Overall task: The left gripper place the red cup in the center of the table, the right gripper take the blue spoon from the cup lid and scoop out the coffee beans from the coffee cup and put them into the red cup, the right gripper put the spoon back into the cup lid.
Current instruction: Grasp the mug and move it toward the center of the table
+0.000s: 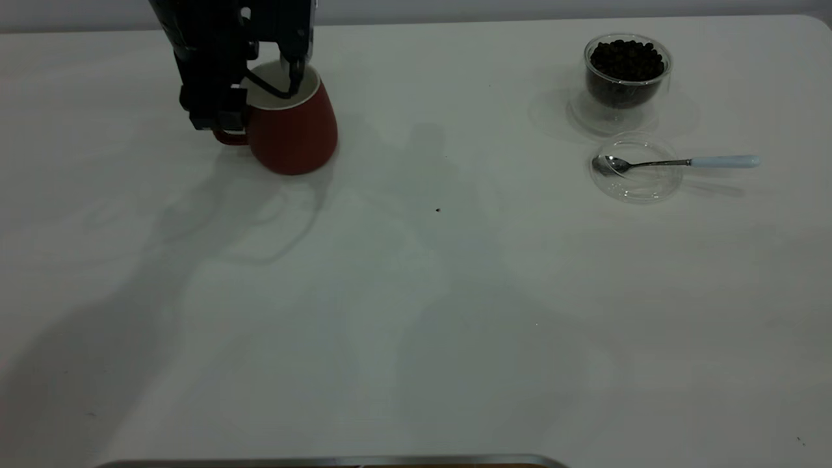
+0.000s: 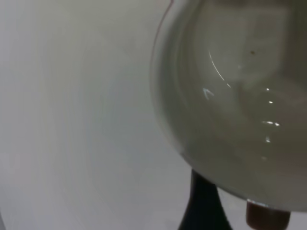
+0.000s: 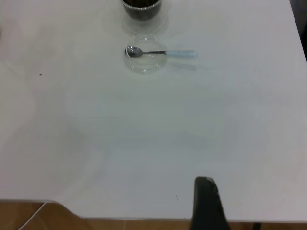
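Left of the table's (image 1: 416, 292) middle the red cup (image 1: 292, 130) stands, white inside, its base on the tabletop. My left gripper (image 1: 260, 97) is open at the red cup's rim beside the handle, one finger inside and the other outside. The left wrist view is filled by the red cup's white inside (image 2: 230, 96), with one dark finger (image 2: 204, 206) below it. At the far right stands the coffee cup (image 1: 626, 78) full of coffee beans (image 1: 626, 60). In front of it the blue spoon (image 1: 676, 162) lies across the cup lid (image 1: 636, 179). My right gripper (image 3: 206, 203) hovers over the table's near edge, far from the blue spoon (image 3: 160, 52).
One stray bean (image 1: 437, 210) lies near the table's middle. A metal edge (image 1: 325, 461) runs along the bottom of the exterior view. The table's edge and rounded corner (image 3: 57, 203) show in the right wrist view, with brown floor beyond.
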